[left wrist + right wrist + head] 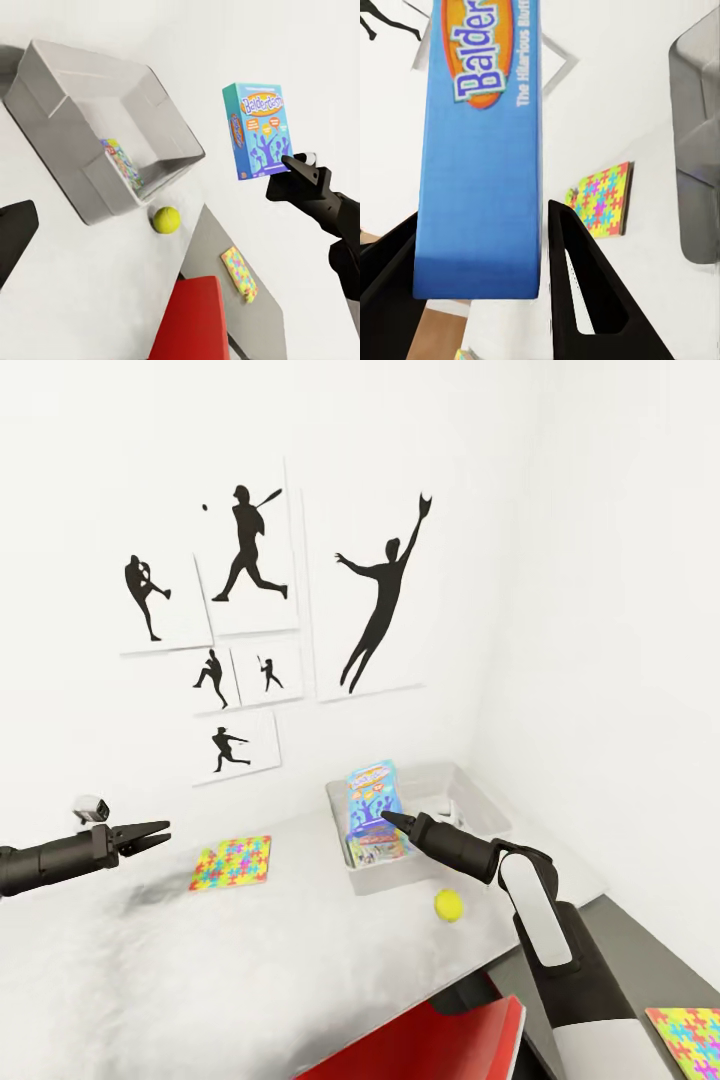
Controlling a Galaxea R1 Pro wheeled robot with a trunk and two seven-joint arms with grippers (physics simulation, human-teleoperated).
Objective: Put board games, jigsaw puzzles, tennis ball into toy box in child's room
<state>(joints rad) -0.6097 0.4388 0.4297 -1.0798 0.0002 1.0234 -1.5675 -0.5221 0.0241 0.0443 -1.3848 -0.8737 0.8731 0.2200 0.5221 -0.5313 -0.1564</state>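
Note:
My right gripper [392,818] is shut on the small blue board game [369,788] and holds it upright just above the near end of the light-grey toy box [478,800]. In the right wrist view the blue box [480,150] sits between both black fingers [585,285]. A second board game [124,163] lies inside the toy box [90,120]. The yellow tennis ball [448,905] rests on the table [150,970] just in front of the box. One jigsaw puzzle [232,861] lies flat on the table near my left gripper [152,833], which hovers open and empty.
Another jigsaw puzzle [688,1035] lies on the lower dark cabinet top at the right. A red chair [430,1040] stands against the table's front edge. Silhouette posters [250,560] hang on the white wall behind. The room's corner wall stands close behind the toy box.

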